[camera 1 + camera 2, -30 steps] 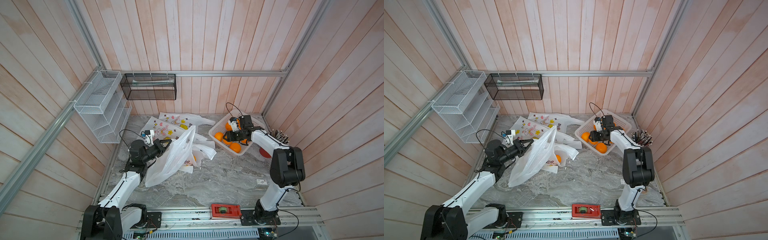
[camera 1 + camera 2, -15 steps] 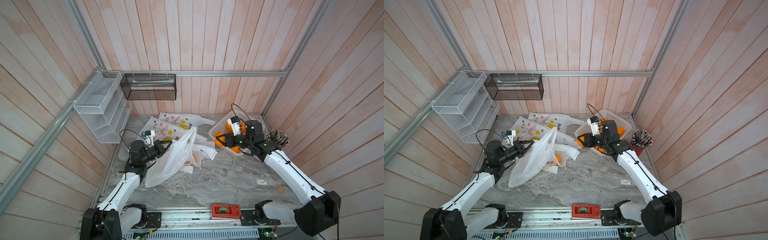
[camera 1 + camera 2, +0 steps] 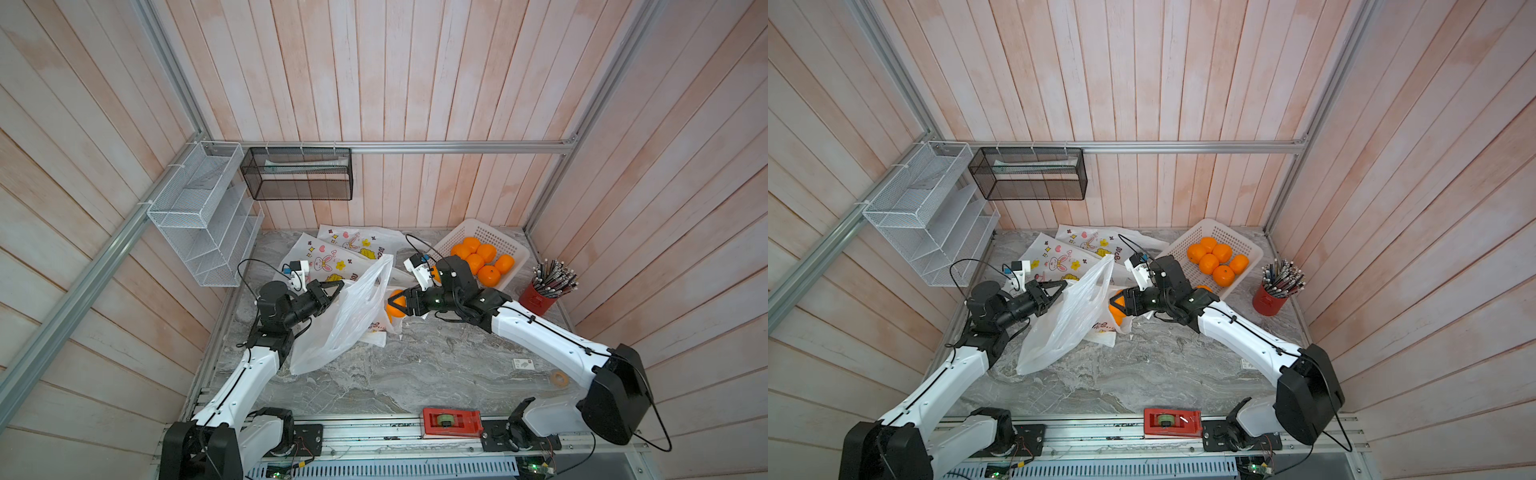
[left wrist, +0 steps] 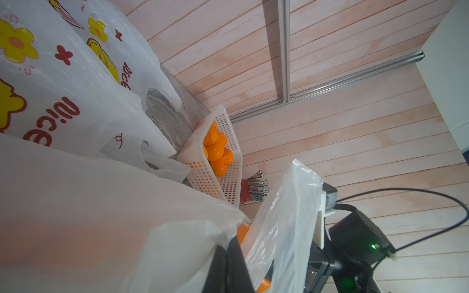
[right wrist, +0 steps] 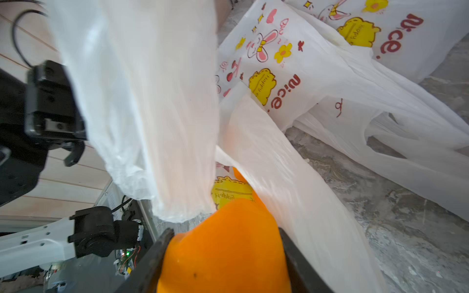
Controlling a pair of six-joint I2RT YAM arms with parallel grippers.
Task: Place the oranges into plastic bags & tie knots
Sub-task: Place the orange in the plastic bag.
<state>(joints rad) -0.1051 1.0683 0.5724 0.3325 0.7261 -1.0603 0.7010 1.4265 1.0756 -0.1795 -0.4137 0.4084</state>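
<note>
**Orange brought from basket to bag mouth**

Nearest, above the bench [image 3: 415,365], a plain bag [image 3: 345,328] is held up by its rim in the left claw [image 3: 341,284], which is clamped on the film. Just beyond, an orange [image 3: 395,306] is gripped between the jaws of the right claw [image 3: 393,304], close beside the bag's raised handle. A second ago this claw was seen over the basket [image 3: 513,249]; it has since been swung across with the fruit. The pick is therefore judged done. What remains of this step is for the orange to be pushed past the rim and let go. Farther back, several oranges [image 3: 478,257] are left in the basket, and printed bags [image 3: 328,259] lie flat near the wall, so more filling and all the tying are judged still to come.
</note>
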